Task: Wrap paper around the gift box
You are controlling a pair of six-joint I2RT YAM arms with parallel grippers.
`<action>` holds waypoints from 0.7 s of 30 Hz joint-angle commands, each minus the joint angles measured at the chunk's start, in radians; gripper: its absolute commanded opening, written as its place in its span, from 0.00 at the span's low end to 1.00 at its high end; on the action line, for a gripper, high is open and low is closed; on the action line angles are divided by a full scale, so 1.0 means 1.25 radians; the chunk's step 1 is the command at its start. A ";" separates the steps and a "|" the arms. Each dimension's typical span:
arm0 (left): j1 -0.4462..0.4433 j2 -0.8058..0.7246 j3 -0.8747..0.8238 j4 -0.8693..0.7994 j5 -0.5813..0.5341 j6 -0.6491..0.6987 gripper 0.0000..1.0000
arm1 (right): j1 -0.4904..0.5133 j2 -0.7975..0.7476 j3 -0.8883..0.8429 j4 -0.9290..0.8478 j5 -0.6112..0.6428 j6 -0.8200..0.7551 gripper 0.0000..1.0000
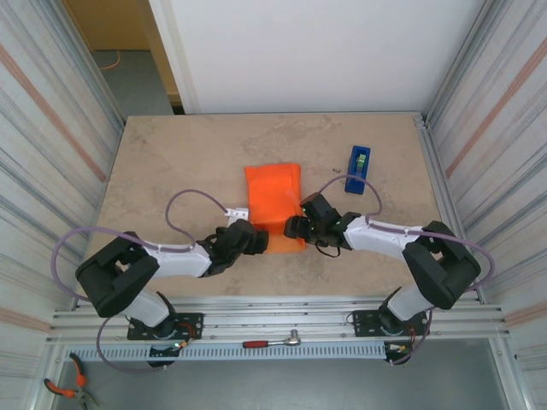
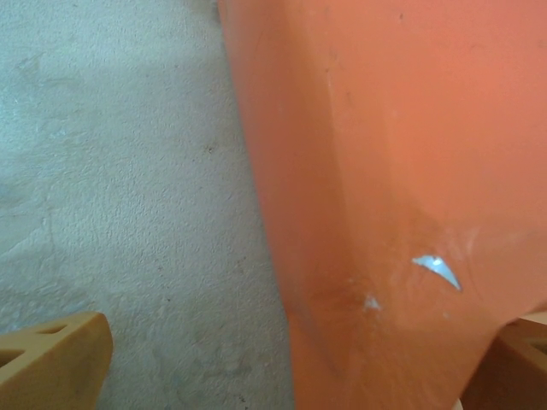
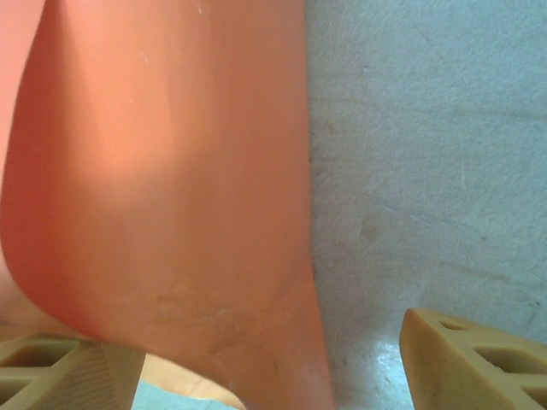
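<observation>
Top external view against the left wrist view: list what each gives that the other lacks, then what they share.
Top external: the left gripper and right gripper, both at the near edge of the paper, and a blue tape dispenser off to the right. Left wrist: a close look at a small pale mark in the sheet, and tan fingers spread wide. Shared: the orange paper lying on the beige table.
</observation>
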 commanded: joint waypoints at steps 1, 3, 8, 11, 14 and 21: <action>-0.006 -0.057 -0.001 -0.015 0.014 0.005 0.99 | 0.003 0.022 0.026 -0.017 0.025 -0.013 0.74; -0.006 -0.096 -0.003 -0.046 0.046 0.006 0.99 | 0.004 0.028 0.026 -0.015 0.027 -0.014 0.70; -0.006 -0.165 -0.036 -0.053 0.062 -0.030 0.99 | 0.002 0.041 0.027 -0.006 0.026 -0.015 0.64; -0.007 -0.157 -0.030 -0.057 0.050 -0.031 0.93 | 0.003 0.049 0.027 -0.006 0.022 -0.016 0.63; -0.007 -0.131 -0.018 -0.063 0.030 -0.038 0.87 | 0.003 0.049 0.024 -0.006 0.024 -0.016 0.63; -0.013 -0.057 -0.003 -0.023 -0.011 -0.053 0.70 | 0.005 0.047 0.019 -0.006 0.024 -0.015 0.62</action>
